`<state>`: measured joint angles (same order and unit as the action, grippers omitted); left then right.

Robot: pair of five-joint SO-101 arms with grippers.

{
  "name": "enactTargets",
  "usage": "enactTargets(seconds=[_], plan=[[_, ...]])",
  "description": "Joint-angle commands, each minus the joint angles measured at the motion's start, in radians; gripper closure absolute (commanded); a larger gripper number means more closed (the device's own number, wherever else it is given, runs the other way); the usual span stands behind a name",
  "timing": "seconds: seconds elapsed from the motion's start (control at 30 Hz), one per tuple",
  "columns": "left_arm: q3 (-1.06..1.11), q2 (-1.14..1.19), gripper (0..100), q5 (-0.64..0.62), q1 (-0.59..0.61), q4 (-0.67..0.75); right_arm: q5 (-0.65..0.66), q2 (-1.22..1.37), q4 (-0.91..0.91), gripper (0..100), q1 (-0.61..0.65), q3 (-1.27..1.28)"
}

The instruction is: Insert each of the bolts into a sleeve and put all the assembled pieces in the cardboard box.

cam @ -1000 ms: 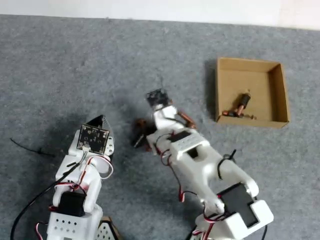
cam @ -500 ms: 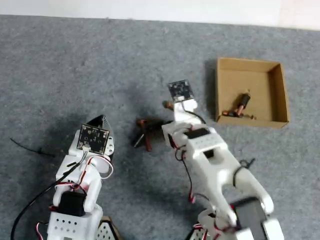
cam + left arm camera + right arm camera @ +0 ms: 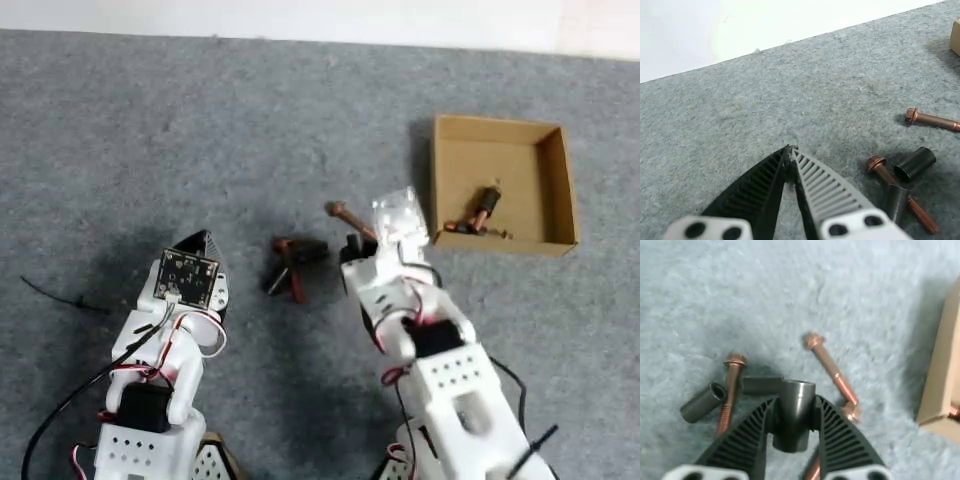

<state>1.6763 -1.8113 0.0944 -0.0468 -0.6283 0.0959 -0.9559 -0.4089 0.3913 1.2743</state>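
Sleeve (image 3: 792,415) in right claw (image 3: 795,401) up close, assembled piece (image 3: 486,207) in box (image 3: 490,160) overhead

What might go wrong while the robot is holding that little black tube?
1. The sleeve is pinched near the tips of the right tool, so it might tilt or slip out.
2. A bolt, another bolt and loose sleeves lie close together on the carpet just beyond it. Lowering the tool there may bump them and send them rolling.
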Motion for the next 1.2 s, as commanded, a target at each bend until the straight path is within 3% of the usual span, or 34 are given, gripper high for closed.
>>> enactTargets(seconds=[0.0, 0.17, 0.37, 0.6, 1.17], plan=[[0.019, -0.010, 99, 0.005, 0.008, 0.018, 0.072, -0.128, 0.128, 99.4, -0.013, 0.084], [0.019, -0.010, 99, 0.005, 0.008, 0.018, 0.123, -0.252, 0.312, 99.4, -0.013, 0.242], [0.019, -0.010, 99, 0.005, 0.008, 0.018, 0.121, -0.344, 0.400, 99.4, -0.044, 0.308], [0.019, -0.010, 99, 0.005, 0.008, 0.018, 0.118, -0.361, 0.409, 99.4, -0.168, 0.309], [0.019, -0.010, 99, 0.005, 0.010, 0.017, 0.117, -0.364, 0.404, 99.4, -0.174, 0.309]])
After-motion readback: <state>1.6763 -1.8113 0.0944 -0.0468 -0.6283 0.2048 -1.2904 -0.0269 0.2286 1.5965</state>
